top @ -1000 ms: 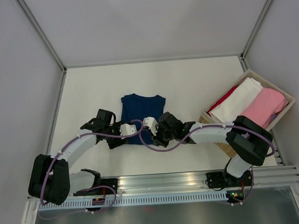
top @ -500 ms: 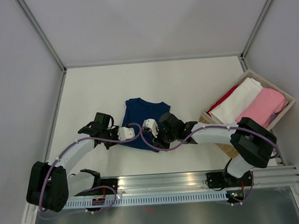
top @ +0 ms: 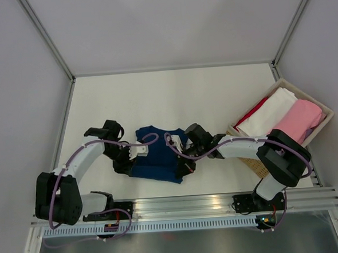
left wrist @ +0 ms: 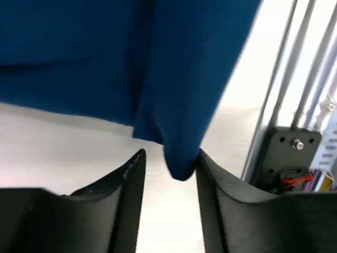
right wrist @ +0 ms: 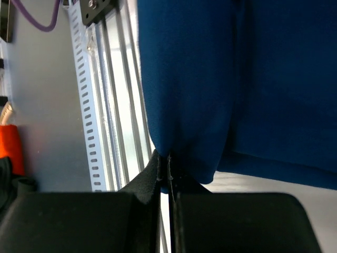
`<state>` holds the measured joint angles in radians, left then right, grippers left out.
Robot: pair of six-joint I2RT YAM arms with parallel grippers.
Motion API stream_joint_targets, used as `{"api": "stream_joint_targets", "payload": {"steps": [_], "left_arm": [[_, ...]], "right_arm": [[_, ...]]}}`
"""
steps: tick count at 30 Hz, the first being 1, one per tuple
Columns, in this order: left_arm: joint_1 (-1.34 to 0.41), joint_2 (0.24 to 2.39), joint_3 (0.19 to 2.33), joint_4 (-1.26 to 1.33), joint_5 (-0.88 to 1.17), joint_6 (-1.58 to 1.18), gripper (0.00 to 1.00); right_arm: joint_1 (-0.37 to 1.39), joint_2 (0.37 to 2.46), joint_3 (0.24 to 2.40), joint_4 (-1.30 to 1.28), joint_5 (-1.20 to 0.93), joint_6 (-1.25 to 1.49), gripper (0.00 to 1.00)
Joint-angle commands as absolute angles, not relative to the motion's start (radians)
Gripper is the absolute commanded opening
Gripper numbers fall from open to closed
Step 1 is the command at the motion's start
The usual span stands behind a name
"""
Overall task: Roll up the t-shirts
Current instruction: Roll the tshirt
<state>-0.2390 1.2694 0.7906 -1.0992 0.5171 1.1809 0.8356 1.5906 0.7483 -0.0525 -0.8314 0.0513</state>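
The navy blue t-shirt (top: pixel 156 159) lies spread out on the white table near the front rail, between my two grippers. My left gripper (top: pixel 124 163) is at its left edge. In the left wrist view the jaws (left wrist: pixel 171 155) stand apart, and a hanging fold of the shirt (left wrist: pixel 181 105) dips between the fingertips, touching only the right finger (left wrist: pixel 216 179). My right gripper (top: pixel 183 166) is at the shirt's right near corner. In the right wrist view it (right wrist: pixel 164 158) is shut on a fold of the shirt (right wrist: pixel 189 95). The chest print is hidden.
A wicker basket (top: pixel 323 108) at the right holds a white shirt (top: pixel 274 111), a pink shirt (top: pixel 299 121) and a red shirt (top: pixel 253 113). The slotted aluminium front rail (top: pixel 185 208) runs just below the shirt. Frame posts stand at the back corners.
Both grippers have moved toward the front rail and dragged the navy shirt with them. The shirt is still spread out and about as long as before.
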Motion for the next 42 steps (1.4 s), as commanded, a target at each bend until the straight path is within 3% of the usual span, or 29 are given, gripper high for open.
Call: {"api": "stream_joint_targets", "payload": {"steps": [1, 6, 11, 15, 18, 20, 23, 32, 34, 37, 39, 42], "left_arm": [[-0.21, 1.316, 0.836, -0.994, 0.546, 1.111, 0.49], [-0.204, 1.344, 0.815, -0.92, 0.629, 1.028, 0.58], [-0.203, 1.347, 0.785, -0.838, 0.673, 0.957, 0.54], [-0.178, 1.377, 0.799, -0.838, 0.684, 0.928, 0.15], [-0.132, 1.445, 0.831, -0.798, 0.647, 0.849, 0.03], [-0.095, 1.479, 0.859, -0.77, 0.614, 0.763, 0.02], [-0.091, 1.545, 0.868, -0.758, 0.618, 0.729, 0.02], [-0.091, 1.557, 0.841, -0.749, 0.63, 0.716, 0.02], [-0.091, 1.558, 0.844, -0.747, 0.624, 0.713, 0.02], [-0.091, 1.563, 0.844, -0.747, 0.623, 0.71, 0.02], [-0.091, 1.56, 0.845, -0.746, 0.611, 0.706, 0.02], [-0.087, 1.543, 0.844, -0.736, 0.594, 0.686, 0.02]], "right_arm": [[0.785, 1.627, 0.75, -0.023, -0.92, 0.091, 0.0], [0.762, 1.649, 0.759, -0.008, -0.92, 0.107, 0.0], [0.747, 1.66, 0.755, -0.009, -0.891, 0.112, 0.0], [0.726, 1.681, 0.767, 0.008, -0.87, 0.136, 0.0], [0.695, 1.681, 0.761, 0.041, -0.827, 0.167, 0.02], [0.666, 1.68, 0.758, 0.06, -0.799, 0.182, 0.07], [0.65, 1.68, 0.775, 0.048, -0.713, 0.186, 0.27], [0.658, 1.516, 0.674, 0.144, -0.686, 0.222, 0.54], [0.678, 1.506, 0.64, 0.202, -0.641, 0.257, 0.55], [0.718, 1.554, 0.612, 0.303, -0.617, 0.304, 0.54], [0.736, 1.626, 0.607, 0.343, -0.609, 0.347, 0.45], [0.73, 1.678, 0.568, 0.441, -0.558, 0.428, 0.13]]}}
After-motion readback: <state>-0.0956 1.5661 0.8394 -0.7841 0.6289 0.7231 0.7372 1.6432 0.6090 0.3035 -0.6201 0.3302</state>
